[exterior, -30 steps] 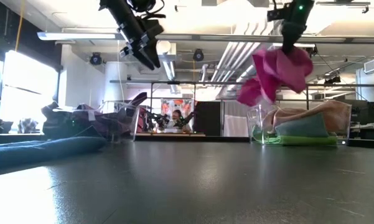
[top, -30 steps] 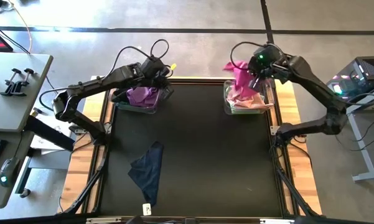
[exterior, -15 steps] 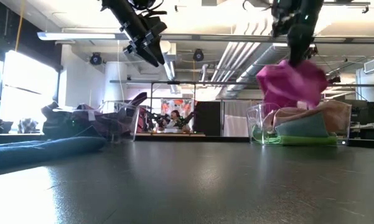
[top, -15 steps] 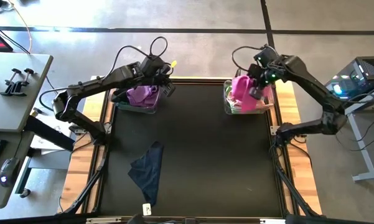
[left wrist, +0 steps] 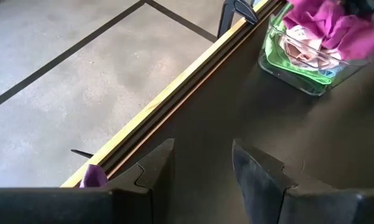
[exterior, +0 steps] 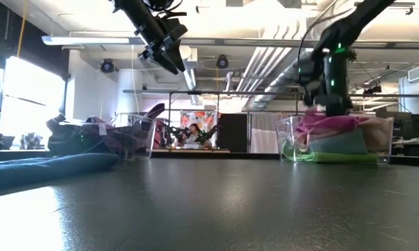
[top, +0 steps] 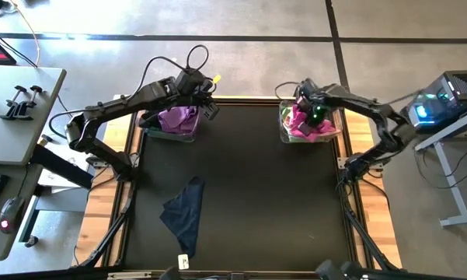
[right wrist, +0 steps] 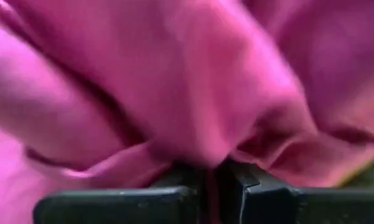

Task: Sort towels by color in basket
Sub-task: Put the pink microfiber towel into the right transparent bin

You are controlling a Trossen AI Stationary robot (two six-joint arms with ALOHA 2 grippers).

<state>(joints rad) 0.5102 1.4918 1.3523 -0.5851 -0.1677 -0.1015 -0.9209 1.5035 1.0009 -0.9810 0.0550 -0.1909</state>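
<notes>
My right gripper [top: 307, 117] is down in the clear right basket [top: 284, 131] at the far right, shut on a magenta towel [top: 298, 121]. That towel lies on pale pink and lime towels [exterior: 338, 143]. My left gripper [top: 207, 103] hangs open, with nothing between its fingers [left wrist: 202, 155], above the mat, just right of the clear left basket [top: 151, 128]. That basket holds a purple towel [top: 178, 118]. A navy towel [top: 185, 211] lies flat on the black mat near the front left. My right gripper pinches a bunched fold of the magenta towel [right wrist: 205, 140] between its two fingers. The fingers come from above and point down. The towel rests on the pile in the right basket, slack and spread around the fingers.
The middle and right of the black mat [top: 264, 202] lie bare. Wooden rails [top: 367, 179] frame the table. A side table with clamps [top: 19, 101] stands on the left and a computer case [top: 451, 97] on the right.
My right gripper has come down into the right basket and tipped to point straight down, still shut on the magenta towel. The towel hung clear above the basket before. It now lies on the pile inside it.
</notes>
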